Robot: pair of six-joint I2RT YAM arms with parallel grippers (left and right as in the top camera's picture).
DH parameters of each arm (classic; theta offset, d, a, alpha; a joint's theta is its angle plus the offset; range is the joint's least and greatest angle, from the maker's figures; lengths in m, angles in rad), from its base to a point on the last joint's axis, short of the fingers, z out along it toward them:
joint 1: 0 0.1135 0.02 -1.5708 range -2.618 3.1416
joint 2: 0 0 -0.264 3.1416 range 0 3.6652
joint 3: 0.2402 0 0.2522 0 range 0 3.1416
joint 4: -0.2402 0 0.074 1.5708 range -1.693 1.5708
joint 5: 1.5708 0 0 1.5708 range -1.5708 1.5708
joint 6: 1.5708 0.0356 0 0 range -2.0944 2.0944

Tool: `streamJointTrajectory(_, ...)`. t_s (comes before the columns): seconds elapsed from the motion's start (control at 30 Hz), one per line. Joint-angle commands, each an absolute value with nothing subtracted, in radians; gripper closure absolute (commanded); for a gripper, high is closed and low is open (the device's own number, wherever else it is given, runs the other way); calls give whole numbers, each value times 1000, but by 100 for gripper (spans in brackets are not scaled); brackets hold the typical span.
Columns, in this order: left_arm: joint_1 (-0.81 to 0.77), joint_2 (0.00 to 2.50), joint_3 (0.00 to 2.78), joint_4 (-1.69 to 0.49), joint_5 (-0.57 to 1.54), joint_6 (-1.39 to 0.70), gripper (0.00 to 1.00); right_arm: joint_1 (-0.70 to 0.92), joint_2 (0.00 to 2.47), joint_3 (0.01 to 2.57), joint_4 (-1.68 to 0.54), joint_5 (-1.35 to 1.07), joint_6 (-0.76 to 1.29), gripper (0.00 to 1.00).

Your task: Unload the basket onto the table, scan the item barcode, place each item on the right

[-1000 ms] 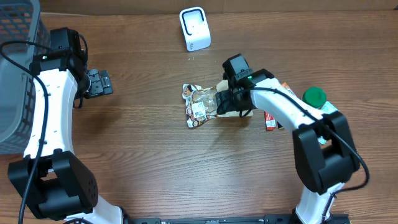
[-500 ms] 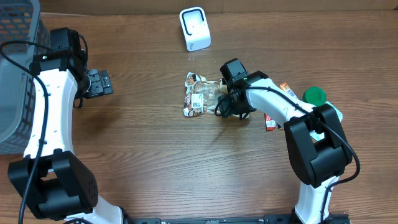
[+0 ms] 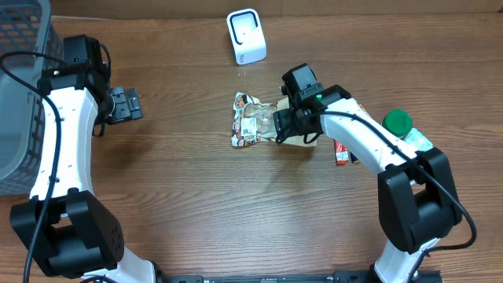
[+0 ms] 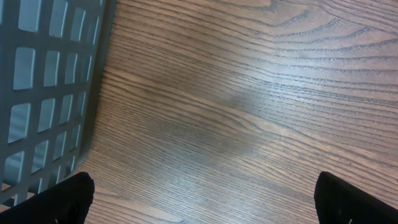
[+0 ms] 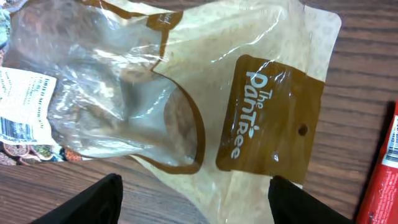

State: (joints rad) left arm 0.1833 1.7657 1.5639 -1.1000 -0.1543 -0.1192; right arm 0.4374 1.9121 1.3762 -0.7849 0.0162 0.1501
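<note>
The item is a tan snack pouch point(image 3: 259, 122) with a clear window, lying flat mid-table. In the right wrist view the pouch point(image 5: 186, 81) reads "The PanTree" and carries a white barcode label point(image 5: 15, 118) at its left end. My right gripper point(image 3: 288, 127) hangs over the pouch's right half. Its jaws point(image 5: 193, 202) stand wide apart, straddling the pouch's near edge without pinching it. The white scanner point(image 3: 246, 35) stands at the far edge. My left gripper point(image 3: 123, 104) is open over bare wood at the left, with nothing between its fingers point(image 4: 68, 199).
A grey slatted basket point(image 3: 20, 86) fills the far left and shows in the left wrist view point(image 4: 43, 93). Right of the pouch lie a red packet point(image 3: 343, 152) and a green-capped bottle point(image 3: 398, 120). A red packet edge point(image 5: 382, 180) shows beside the right fingers.
The pouch has slid and turned slightly toward the scanner, its label end now higher. My right gripper shifted with it and its jaws narrowed slightly. The left arm stayed still.
</note>
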Motion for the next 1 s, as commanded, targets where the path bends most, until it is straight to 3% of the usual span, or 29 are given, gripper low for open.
streamJointTrajectory(0.0,176,1766,1566,-1099,-152,-101,0,437,1949,1392,-753,52,151,24)
streamJointTrajectory(0.3,176,1766,1566,-1099,-152,-101,0,435,2072,1391,-684,111,148,23)
streamJointTrajectory(0.53,176,1766,1566,-1099,-152,-101,0,446,2096,1369,-685,82,148,34)
streamJointTrajectory(0.77,176,1766,1566,-1099,-152,-101,0,443,2094,1376,-674,23,147,64)
streamJointTrajectory(0.97,176,1766,1566,-1099,-152,-101,0,441,2048,1406,-674,-9,137,83)
